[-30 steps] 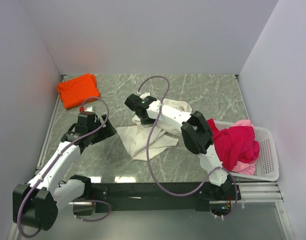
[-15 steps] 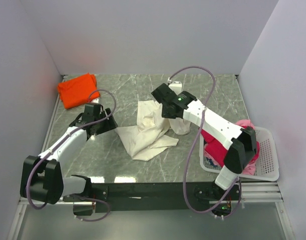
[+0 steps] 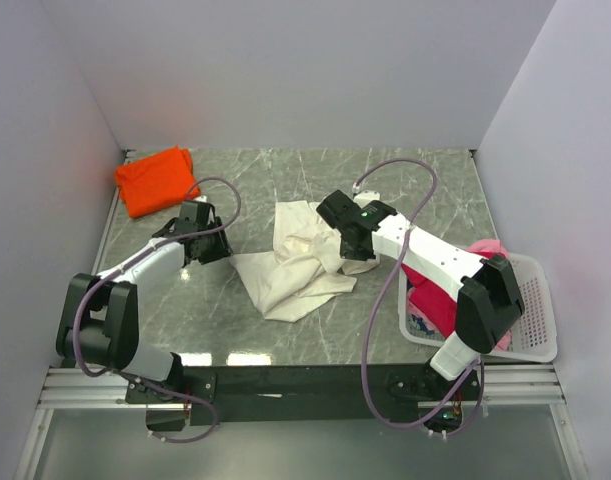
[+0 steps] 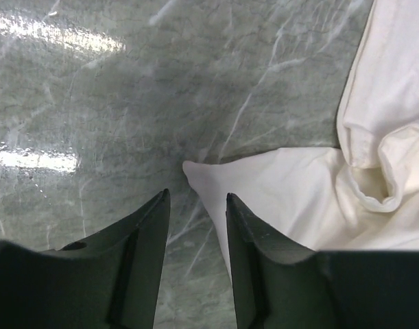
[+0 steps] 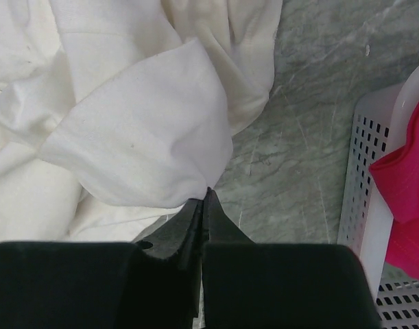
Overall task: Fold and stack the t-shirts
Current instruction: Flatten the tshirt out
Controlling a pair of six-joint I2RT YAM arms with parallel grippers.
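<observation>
Top external view: the cream t-shirt (image 3: 295, 265) lies crumpled and unfolded on the worktop (image 3: 285, 335), and we place everything else from it. Well apart from it, to its far left, the orange t-shirt (image 3: 157, 180) sits as a compact folded square, which we judge to be the one finished piece and the likely base of the stack. To the right of the cream t-shirt stands the white basket (image 3: 537, 322), with the crimson t-shirt, a pink t-shirt and a blue patterned one heaped inside, not yet touched by any folding.

The left gripper (image 3: 213, 246) is low at the cream t-shirt's left corner. Its jaws are partly apart with bare worktop showing between them, and the pointed corner of cloth lies just ahead of the gap, so we see no hold there yet. The right gripper (image 3: 357, 248) is over the cream t-shirt's right side with its jaws pressed together, and a rounded fold of the cloth meets its tips, which we read as a pinch on that fold.

We judge the task to be early: one shirt is folded, the cream one is only being spread out, and at least three remain in the basket.
</observation>
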